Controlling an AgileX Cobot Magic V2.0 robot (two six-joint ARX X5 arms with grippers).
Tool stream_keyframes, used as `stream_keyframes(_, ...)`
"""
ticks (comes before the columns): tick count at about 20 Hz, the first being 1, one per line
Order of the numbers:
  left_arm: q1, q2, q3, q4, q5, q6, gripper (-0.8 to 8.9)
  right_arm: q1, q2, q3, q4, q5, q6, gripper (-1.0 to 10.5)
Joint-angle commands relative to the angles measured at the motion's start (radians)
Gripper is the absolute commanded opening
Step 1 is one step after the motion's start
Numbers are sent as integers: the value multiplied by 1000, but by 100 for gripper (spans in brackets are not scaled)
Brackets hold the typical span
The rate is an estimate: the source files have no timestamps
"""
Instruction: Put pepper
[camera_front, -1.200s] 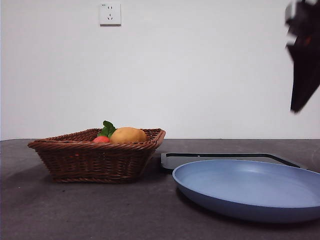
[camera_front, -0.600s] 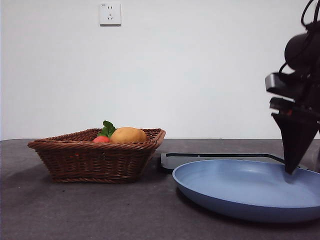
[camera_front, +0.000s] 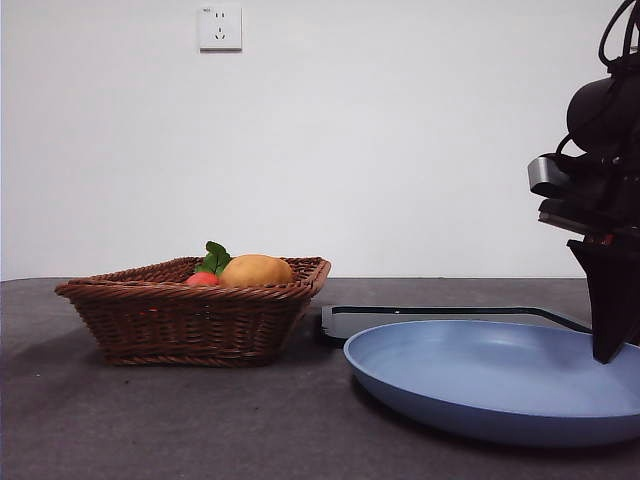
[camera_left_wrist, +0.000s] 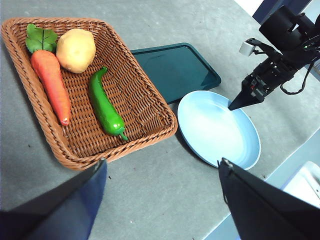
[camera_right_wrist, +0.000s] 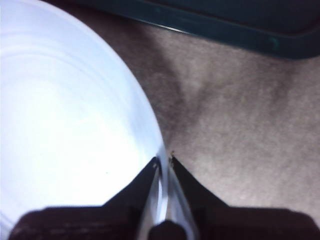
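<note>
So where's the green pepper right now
In the left wrist view the pepper lies in the wicker basket, between the carrot and the basket's wall nearest the teal tray, just below the potato.

Clear room above basket (camera_left_wrist: 150, 95) pepper (camera_left_wrist: 105, 107).

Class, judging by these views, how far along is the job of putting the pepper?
Done: nothing with the pepper; it lies untouched in the wicker basket. In hand: the right gripper pinches the blue plate at its rim. Left: picking up and placing the pepper; the left gripper hangs open above.
</note>
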Motion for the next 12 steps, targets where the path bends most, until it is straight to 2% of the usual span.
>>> stream_keyframes(1,-3,3,17,5,-3,1,389,2,15,14,5,-3,26,3)
stream_keyframes(4,-23,3,19,12,-30,-18,389,1,-38,17,-24,-6,41,3)
stream_keyframes(5,-34,3,19,21,-47,-22,389,1,-74,23,-39,-30,43,3)
stream_keyframes(8,-76,27,24,61,-61,-74,389,0,-209,42,-52,-54,92,3)
stream_keyframes(12,-176,163,82,90,-171,-77,389,-7,-383,87,-107,-48,121,3)
